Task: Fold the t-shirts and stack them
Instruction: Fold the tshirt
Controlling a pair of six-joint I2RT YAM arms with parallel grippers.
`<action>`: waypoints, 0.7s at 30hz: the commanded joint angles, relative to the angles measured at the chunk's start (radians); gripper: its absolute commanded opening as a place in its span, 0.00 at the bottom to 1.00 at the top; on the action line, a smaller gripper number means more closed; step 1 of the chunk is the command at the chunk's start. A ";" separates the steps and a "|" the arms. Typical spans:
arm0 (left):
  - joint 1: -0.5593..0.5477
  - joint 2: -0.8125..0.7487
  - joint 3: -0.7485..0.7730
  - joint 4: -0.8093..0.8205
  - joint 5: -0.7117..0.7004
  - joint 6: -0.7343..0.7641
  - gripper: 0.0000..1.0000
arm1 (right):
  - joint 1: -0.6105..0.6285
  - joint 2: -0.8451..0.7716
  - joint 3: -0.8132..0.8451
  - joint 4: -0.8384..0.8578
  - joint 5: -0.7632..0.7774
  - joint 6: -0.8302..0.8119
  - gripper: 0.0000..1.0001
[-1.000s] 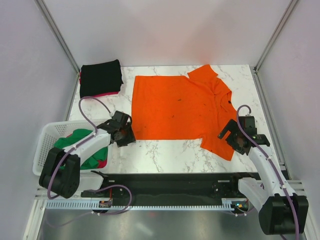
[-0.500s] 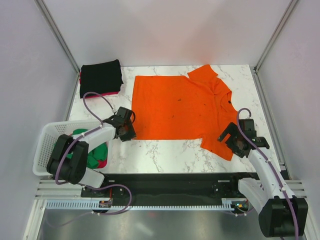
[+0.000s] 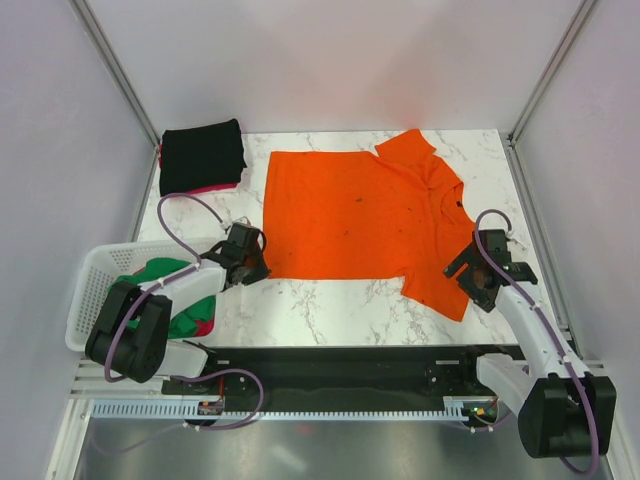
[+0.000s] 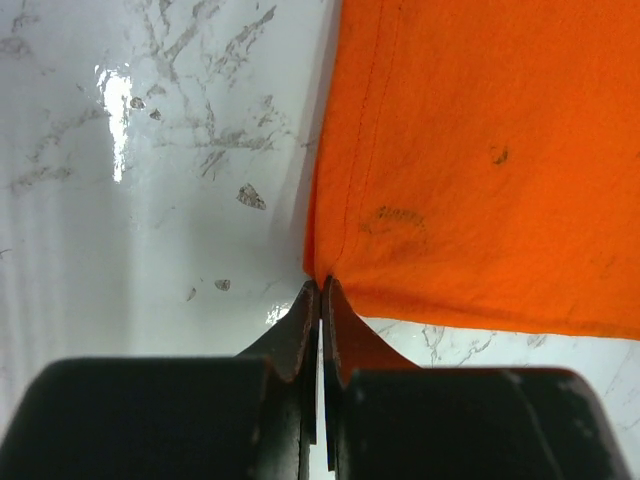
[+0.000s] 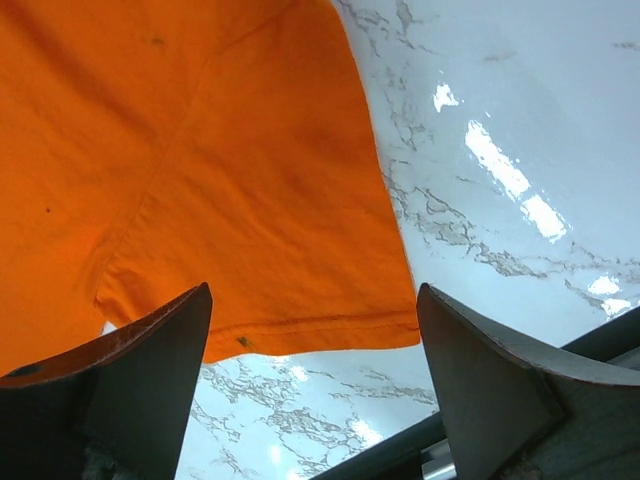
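Observation:
A bright orange t-shirt [image 3: 360,215] lies spread flat on the marble table [image 3: 330,300]. My left gripper [image 3: 258,268] is shut on its near left hem corner; in the left wrist view the fingertips [image 4: 322,285] pinch the corner of the orange cloth [image 4: 480,150]. My right gripper [image 3: 472,280] hangs open just over the shirt's near right sleeve. In the right wrist view the sleeve hem [image 5: 300,330] lies between the two wide-apart fingers [image 5: 160,350]. A folded black t-shirt [image 3: 202,155] sits on a pink-red one [image 3: 218,188] at the far left.
A white lattice basket [image 3: 95,270] stands off the table's near left edge with a green t-shirt [image 3: 160,270] and some red cloth in it. Grey walls close the table in on both sides. A black rail [image 3: 350,365] runs along the near edge.
My left gripper has closed onto the orange shirt's near left corner. The right gripper has shifted slightly along the sleeve, jaws still wide.

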 commanded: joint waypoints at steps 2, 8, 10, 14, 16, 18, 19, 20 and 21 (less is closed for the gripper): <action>0.002 -0.022 -0.027 0.060 -0.005 0.001 0.02 | 0.000 0.001 -0.051 0.013 0.046 0.096 0.88; 0.003 -0.004 -0.024 0.069 0.007 0.007 0.02 | 0.000 0.083 -0.132 0.070 -0.009 0.107 0.66; 0.006 -0.012 -0.030 0.074 0.008 0.006 0.02 | 0.000 0.095 -0.138 0.074 -0.013 0.096 0.64; 0.009 -0.012 -0.035 0.082 0.015 0.006 0.02 | 0.000 0.078 -0.174 0.105 -0.029 0.087 0.55; 0.012 -0.007 -0.035 0.083 0.021 0.006 0.02 | 0.000 0.068 -0.178 0.110 -0.031 0.090 0.43; 0.020 -0.004 -0.035 0.083 0.027 0.007 0.02 | 0.000 0.066 -0.180 0.110 -0.026 0.090 0.25; 0.020 -0.002 -0.035 0.086 0.030 0.006 0.02 | 0.000 0.064 -0.177 0.111 -0.029 0.088 0.17; 0.023 -0.001 -0.036 0.086 0.031 0.006 0.02 | 0.000 0.060 -0.171 0.108 -0.037 0.079 0.10; 0.025 -0.002 -0.038 0.088 0.033 0.007 0.02 | 0.000 0.051 -0.165 0.107 -0.042 0.073 0.02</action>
